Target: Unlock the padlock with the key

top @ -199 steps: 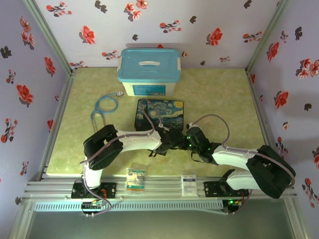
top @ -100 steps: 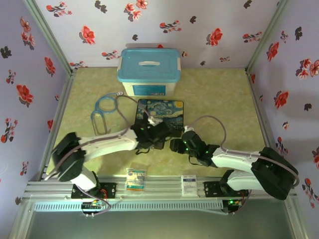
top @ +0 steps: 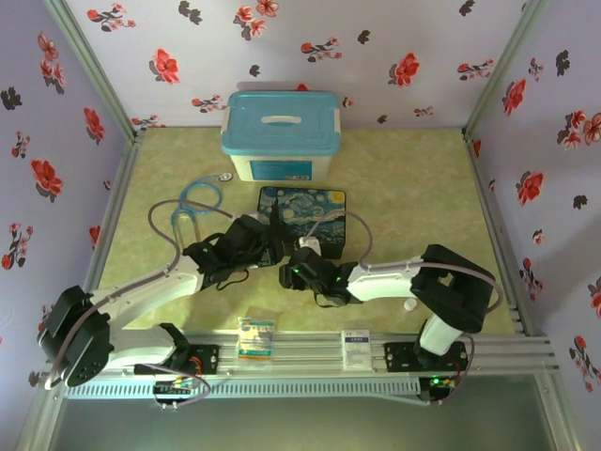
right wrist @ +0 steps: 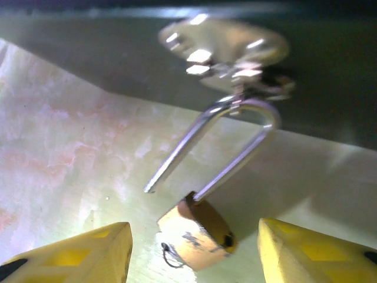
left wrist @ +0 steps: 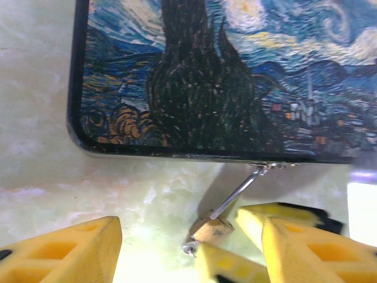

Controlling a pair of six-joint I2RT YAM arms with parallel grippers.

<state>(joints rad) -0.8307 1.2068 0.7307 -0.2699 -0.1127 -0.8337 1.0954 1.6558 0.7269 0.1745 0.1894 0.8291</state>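
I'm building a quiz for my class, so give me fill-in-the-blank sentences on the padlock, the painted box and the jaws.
1. One end of the padlock's shackle stands ___ of its brass body.
2. The lid of the tub behind the painted box is light ___.
3. The right jaws stand ___, either side of the padlock.
Missing words: out; blue; open.

Top camera high, looking down on table (top: 423, 188); both wrist cameras close, share padlock (right wrist: 197, 233); right seemingly nearer.
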